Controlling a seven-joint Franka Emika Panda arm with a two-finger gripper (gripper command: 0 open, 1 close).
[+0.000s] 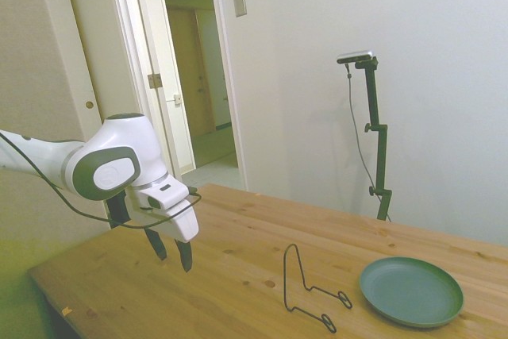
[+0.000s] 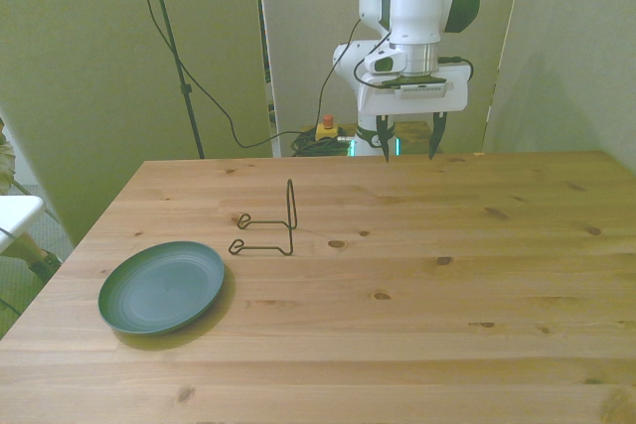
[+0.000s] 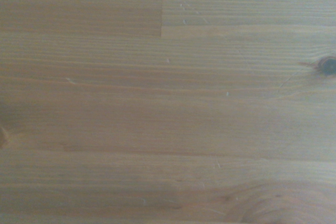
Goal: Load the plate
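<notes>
The teal-green plate (image 1: 410,291) (image 2: 162,287) lies flat on the wooden table, near the front view's left edge. Beside it stands a thin black wire stand (image 1: 308,290) (image 2: 270,226), upright and holding nothing. My gripper (image 1: 171,250) (image 2: 408,145) hangs above the table's far side, well away from both, pointing down. It is open with nothing between its dark fingers. The wrist view shows only bare wood grain (image 3: 168,98).
An open doorway (image 1: 198,77) lies behind the table in the side view. A white object (image 2: 15,215) shows at the front view's left edge, off the table. A yellow-and-red button (image 2: 326,128) sits just beyond the table's far edge, near the robot's base.
</notes>
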